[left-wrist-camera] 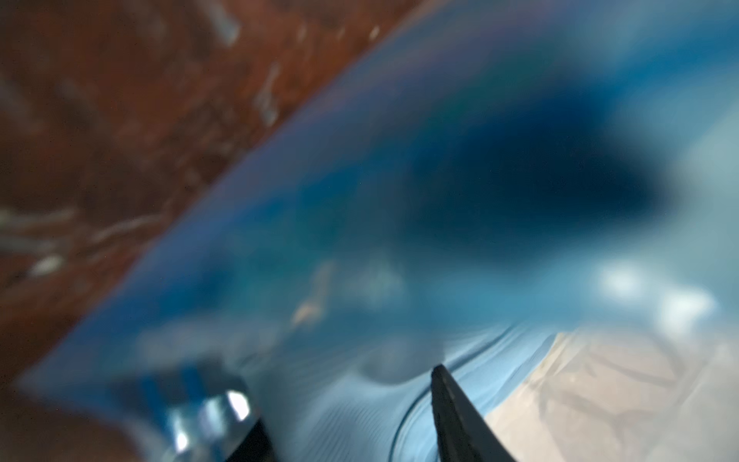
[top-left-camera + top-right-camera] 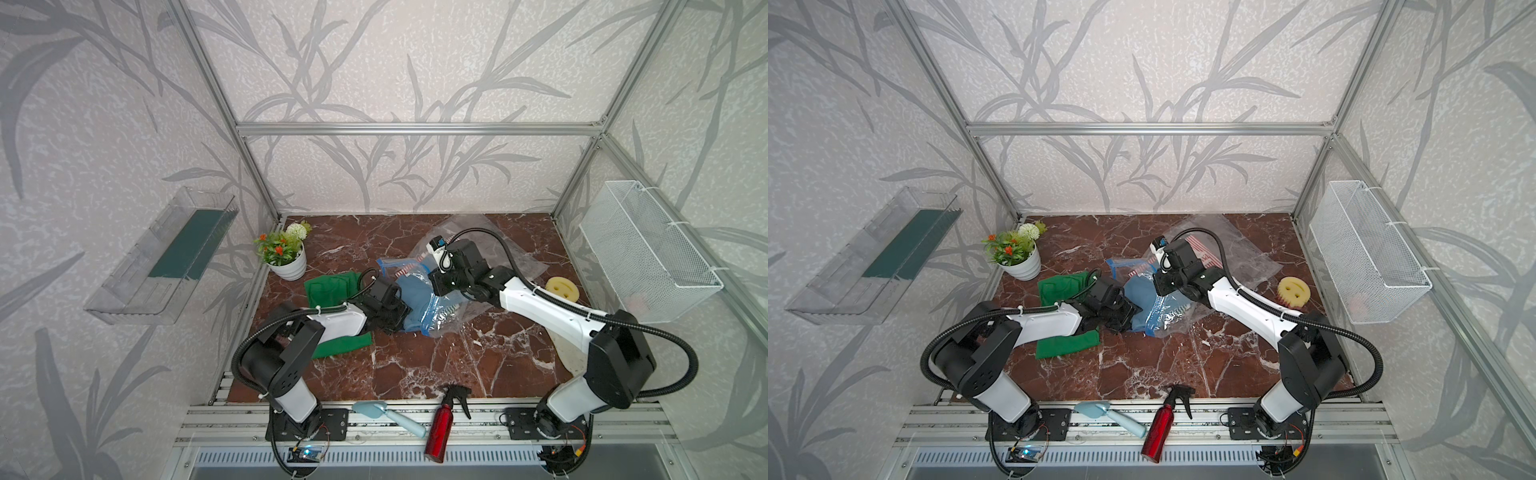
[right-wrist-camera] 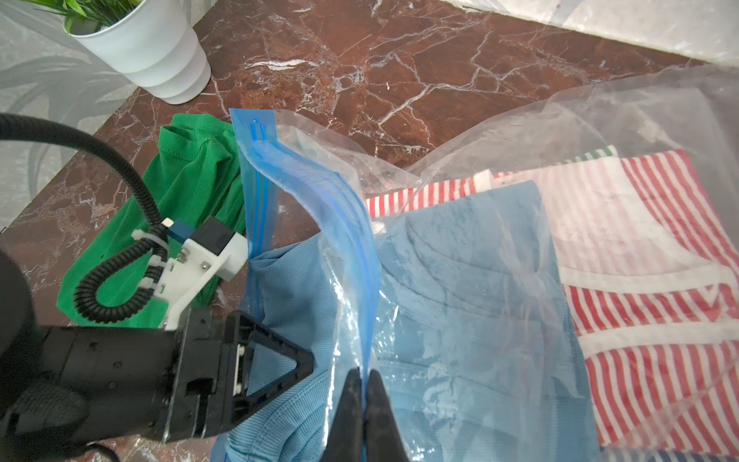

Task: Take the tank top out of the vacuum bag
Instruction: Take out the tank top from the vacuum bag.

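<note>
The vacuum bag [image 3: 560,132] lay crumpled on the marble table [image 2: 415,365], from the middle toward the far right corner. Its blue zip strip [image 3: 320,208] was pinched between the pressed-together jaws of the right gripper [image 3: 366,384], above the light blue tank top [image 3: 288,280], which lay partly out of the bag's mouth with a red-striped garment [image 3: 640,280] deeper inside. The left gripper [image 1: 344,400] reached into that mouth, its fingers apart with blue cloth between them, though the blurred wrist view did not show whether they gripped it, and a green garment [image 2: 328,286] lay just beside the bag near a white plant pot [image 2: 289,266].
</note>
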{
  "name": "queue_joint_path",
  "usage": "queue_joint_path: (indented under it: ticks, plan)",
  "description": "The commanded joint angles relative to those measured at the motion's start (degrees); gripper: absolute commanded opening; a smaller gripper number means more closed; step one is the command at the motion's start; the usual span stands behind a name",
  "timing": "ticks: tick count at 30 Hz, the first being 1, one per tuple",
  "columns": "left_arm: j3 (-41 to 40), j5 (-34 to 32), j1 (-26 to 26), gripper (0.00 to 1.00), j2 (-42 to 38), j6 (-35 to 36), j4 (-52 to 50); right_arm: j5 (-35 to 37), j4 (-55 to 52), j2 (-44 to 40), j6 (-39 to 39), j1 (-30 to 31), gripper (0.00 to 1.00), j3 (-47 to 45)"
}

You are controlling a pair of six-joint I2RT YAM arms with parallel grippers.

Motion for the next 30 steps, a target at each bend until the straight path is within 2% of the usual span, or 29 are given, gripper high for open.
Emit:
queue_joint_path:
  ticks: [1, 3, 6, 8, 15, 21, 26, 30]
  plan:
    - [0.5, -1.17, -0.09, 0.49, 4.25, -3.41, 3.24, -0.42, 0.21, -0.17, 0.27, -0.21, 0.0, 0.93]
    - [0.88, -2.3, -0.09, 0.39, 4.75, -2.22, 3.42, -0.3, 0.05, -0.5, 0.37, -0.25, 0.0, 0.6]
    - [1.54, -3.51, -0.08, 0.08, 3.98, -0.38, 2.39, -0.21, 0.09, -0.92, 0.38, -0.25, 0.0, 0.02]
    - [2.59, -3.95, -0.02, 0.0, 2.34, 1.33, -0.02, 0.37, -0.21, -0.96, 0.18, -0.23, 0.0, -0.11]
    - [6.27, -5.19, -0.13, 0.0, -5.59, 5.35, -9.26, 2.19, -2.45, 0.5, -0.7, -0.29, 0.0, 2.2]
    - [9.45, -6.69, -0.11, 0.0, -11.66, 5.93, -15.65, 3.03, -3.84, 0.57, -1.4, -0.85, 0.0, 2.9]
    - [14.38, -11.62, -0.14, 0.0, -16.78, 5.73, -27.19, 2.74, -4.15, 0.14, -1.34, -1.21, 0.0, 2.68]
    - [16.52, -14.5, -0.17, 0.0, -20.46, 5.23, -31.89, 2.31, -4.86, 0.74, -1.14, -1.21, 0.0, 3.14]
